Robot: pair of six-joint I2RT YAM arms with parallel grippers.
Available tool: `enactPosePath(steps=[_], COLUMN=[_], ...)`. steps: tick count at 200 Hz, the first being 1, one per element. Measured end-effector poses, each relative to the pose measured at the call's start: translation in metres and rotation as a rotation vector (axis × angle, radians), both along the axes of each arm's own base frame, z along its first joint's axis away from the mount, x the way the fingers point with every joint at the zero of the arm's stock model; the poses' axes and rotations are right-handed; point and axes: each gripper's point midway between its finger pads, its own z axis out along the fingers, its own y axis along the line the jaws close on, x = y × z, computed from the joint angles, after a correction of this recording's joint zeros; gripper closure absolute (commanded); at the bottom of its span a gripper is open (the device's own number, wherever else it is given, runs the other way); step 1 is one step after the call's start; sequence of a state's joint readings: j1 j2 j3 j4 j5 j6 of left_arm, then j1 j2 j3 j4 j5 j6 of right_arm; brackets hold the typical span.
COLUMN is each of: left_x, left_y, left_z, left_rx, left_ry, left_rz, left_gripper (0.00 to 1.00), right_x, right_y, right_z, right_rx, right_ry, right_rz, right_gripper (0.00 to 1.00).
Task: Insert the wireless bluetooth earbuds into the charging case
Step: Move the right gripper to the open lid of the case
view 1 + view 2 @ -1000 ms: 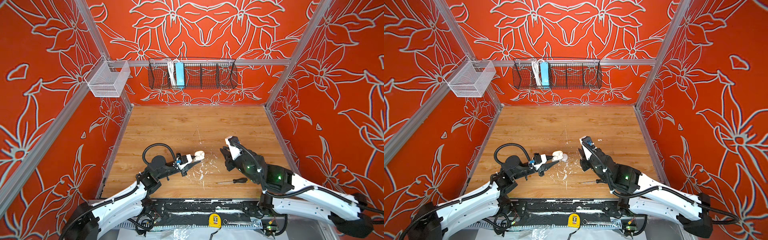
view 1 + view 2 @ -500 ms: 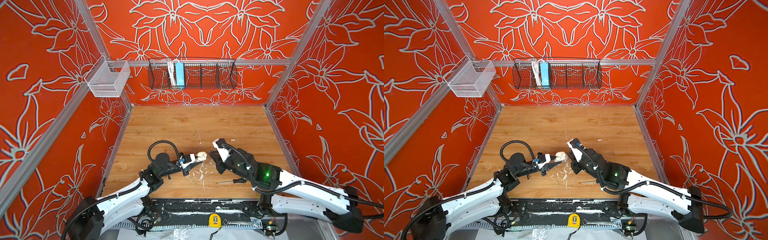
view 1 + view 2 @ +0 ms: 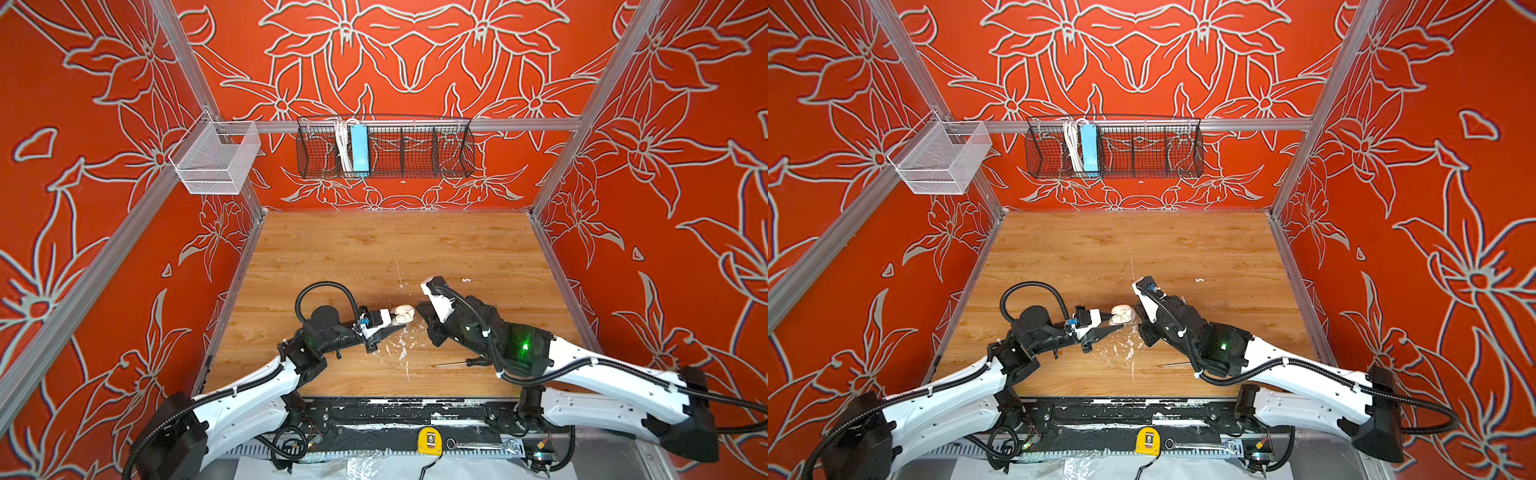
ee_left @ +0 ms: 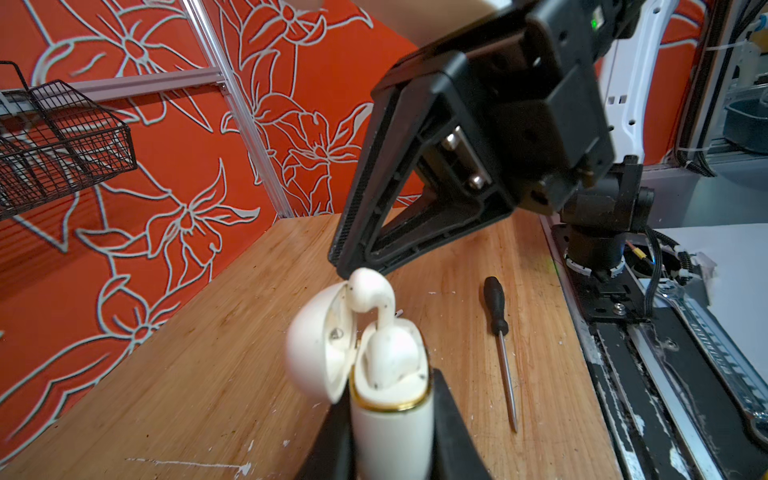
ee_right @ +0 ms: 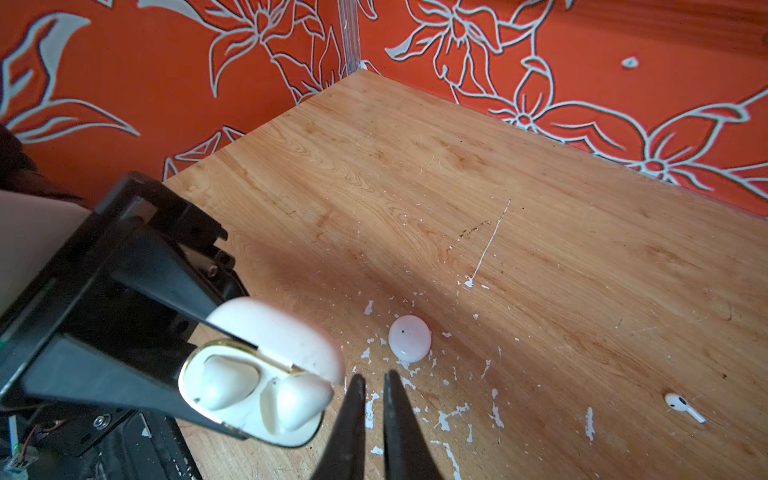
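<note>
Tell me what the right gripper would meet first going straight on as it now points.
Probably the round white puck on the table, just ahead of the right gripper; the held charging case sits beside that line. Depth is unclear.

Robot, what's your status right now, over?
Left gripper shut on open charging case. Right gripper shut, empty, beside it. Two earbuds in case; third earbud loose on table. Screwdriver aside, nothing blocking.

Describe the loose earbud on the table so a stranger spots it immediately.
On the wooden table, look right of centre, beyond the right arm toward the back wall. A tiny white earbud lies alone on bare wood. Unlike the flat paint flecks, it has a rounded head and short stem; the other earbuds sit in the held case.
</note>
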State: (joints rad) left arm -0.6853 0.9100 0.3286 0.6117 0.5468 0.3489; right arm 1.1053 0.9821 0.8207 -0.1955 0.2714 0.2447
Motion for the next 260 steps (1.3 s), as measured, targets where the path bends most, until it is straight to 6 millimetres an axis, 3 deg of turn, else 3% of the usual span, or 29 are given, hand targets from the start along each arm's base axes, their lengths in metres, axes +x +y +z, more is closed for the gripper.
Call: enactPosePath(steps=[119,260], left_x=[-0.007,0.012], left_y=[-0.002,0.005], left_z=[0.000,-0.002], left_rx=[0.002,0.005], left_ry=[-0.008,0.011], left_rz=[-0.041,0.080], left_gripper=[1.00,1.00], right_x=[-0.007,-0.017], right_y=[0.009,0.021], right_z=[0.006,0.008], right_rx=[0.050,0.087], right_ry=[0.008,0.031], right_rz=[0.061,0.144], right_gripper=[0.89,0.91])
